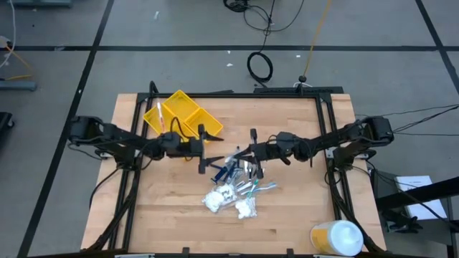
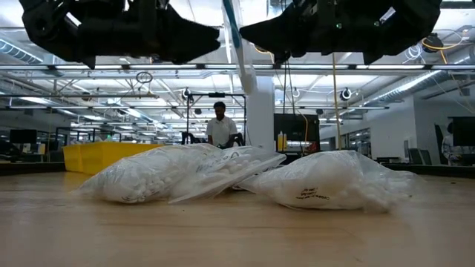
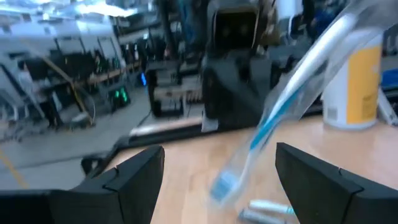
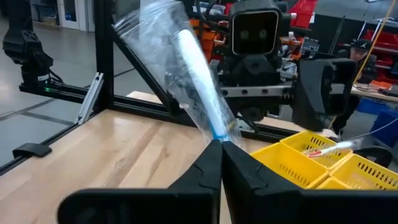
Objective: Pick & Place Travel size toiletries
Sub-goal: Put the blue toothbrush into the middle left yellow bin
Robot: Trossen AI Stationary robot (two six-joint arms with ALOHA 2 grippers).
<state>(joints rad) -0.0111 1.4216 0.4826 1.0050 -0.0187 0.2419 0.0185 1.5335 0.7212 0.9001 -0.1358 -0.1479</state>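
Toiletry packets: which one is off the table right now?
The clear packet with the blue-and-white stick inside, pinched by the shut right gripper and held up between the two arms. The other packets lie in the pile on the table.

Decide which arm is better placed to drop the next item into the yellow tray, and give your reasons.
Probably the right gripper: it is shut on a clear packet. The left gripper is open and empty, though nearer the tray.

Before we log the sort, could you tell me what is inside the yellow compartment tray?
The yellow compartment tray holds one slim white-and-red item in a far compartment. The nearer compartments look empty.
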